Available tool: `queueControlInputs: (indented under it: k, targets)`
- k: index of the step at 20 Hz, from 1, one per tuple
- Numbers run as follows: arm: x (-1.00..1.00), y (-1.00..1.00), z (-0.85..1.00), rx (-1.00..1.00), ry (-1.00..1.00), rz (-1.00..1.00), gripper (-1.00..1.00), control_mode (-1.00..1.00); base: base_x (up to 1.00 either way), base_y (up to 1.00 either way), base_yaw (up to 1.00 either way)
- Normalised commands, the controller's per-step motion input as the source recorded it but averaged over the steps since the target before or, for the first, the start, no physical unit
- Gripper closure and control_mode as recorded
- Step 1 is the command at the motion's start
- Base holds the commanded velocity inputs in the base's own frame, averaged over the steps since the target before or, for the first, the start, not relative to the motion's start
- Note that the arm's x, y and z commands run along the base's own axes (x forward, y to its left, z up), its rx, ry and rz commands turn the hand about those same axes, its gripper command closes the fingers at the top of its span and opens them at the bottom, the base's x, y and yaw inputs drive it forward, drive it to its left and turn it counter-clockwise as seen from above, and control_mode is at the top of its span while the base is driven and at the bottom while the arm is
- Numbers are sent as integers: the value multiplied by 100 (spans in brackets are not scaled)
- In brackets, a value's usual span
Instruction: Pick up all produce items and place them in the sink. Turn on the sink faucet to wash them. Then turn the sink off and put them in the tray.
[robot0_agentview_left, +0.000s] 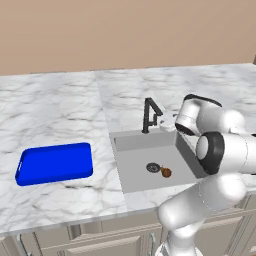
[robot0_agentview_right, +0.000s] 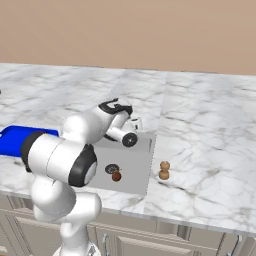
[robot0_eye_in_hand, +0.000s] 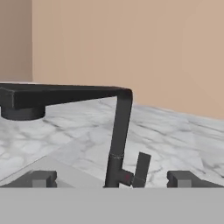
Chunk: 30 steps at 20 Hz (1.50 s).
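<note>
We see our pincer released, its tips spread either side of the sink faucet just ahead. The left base view adds one produce item below it beside the drain in the sink, and the tray well apart on the desk.

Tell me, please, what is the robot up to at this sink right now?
The arm has its open gripper right in front of the black sink faucet, holding nothing, apparently about to work its small side handle. One orange-brown produce item lies in the sink beside the drain. The blue tray sits on the counter, and a small wooden shaker stands on the sink's other side.
</note>
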Motion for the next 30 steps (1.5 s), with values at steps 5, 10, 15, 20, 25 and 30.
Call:
queueControlInputs:
  k: [5,10,15,20,25,30]
  targets:
    - [25,-4,-1,0,-7,0,-100,-100,0,0,0]
    - [26,0,0,0,-8,5,-100,-100,0,0,0]
    - [26,0,-2,0,-5,5,-100,-100,0,0,0]
    - [19,0,-7,0,-1,4,-100,-100,0,0,0]
    - [16,0,-10,0,0,0,-100,-100,0,0,0]
    - [40,0,-18,0,4,0,-100,-100,0,0,0]
